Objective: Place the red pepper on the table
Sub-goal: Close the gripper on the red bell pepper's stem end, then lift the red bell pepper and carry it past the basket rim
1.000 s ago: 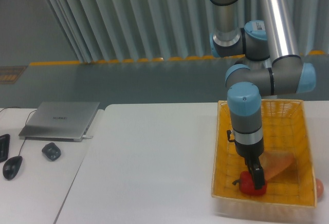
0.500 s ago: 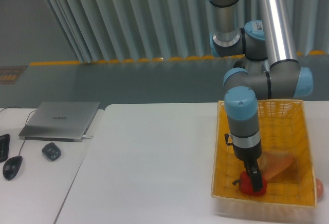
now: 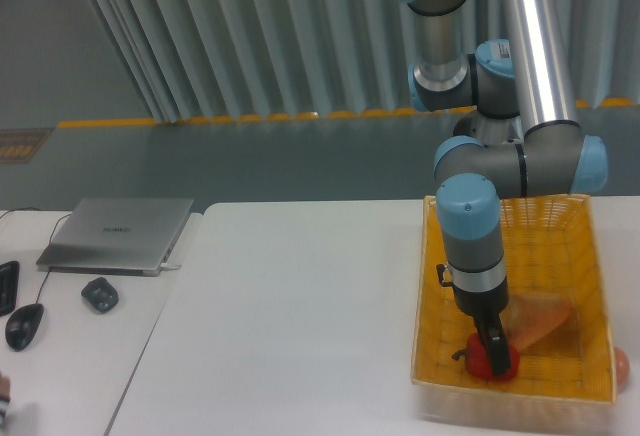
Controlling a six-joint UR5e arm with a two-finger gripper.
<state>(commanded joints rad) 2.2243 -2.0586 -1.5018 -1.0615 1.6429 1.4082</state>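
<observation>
The arm reaches straight down into the yellow basket (image 3: 592, 256) at the right side of the table (image 3: 300, 326). The gripper (image 3: 496, 357) is down at the near-left corner of the basket, its dark fingers (image 3: 494, 342) open over the red pepper (image 3: 482, 360). The pepper sits low inside the basket, stem poking left. Just to its right and farther back lies the tan-orange bread (image 3: 540, 322). Over on the far left, a closed laptop (image 3: 118, 234) and a mouse (image 3: 24, 326).

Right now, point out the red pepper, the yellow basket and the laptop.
Glossy red bell pepper (image 3: 483, 360): fixed camera, left side of its body.
Yellow woven rectangular basket (image 3: 512, 390): fixed camera, near rim.
Closed grey laptop (image 3: 118, 231): fixed camera, lid centre.
</observation>
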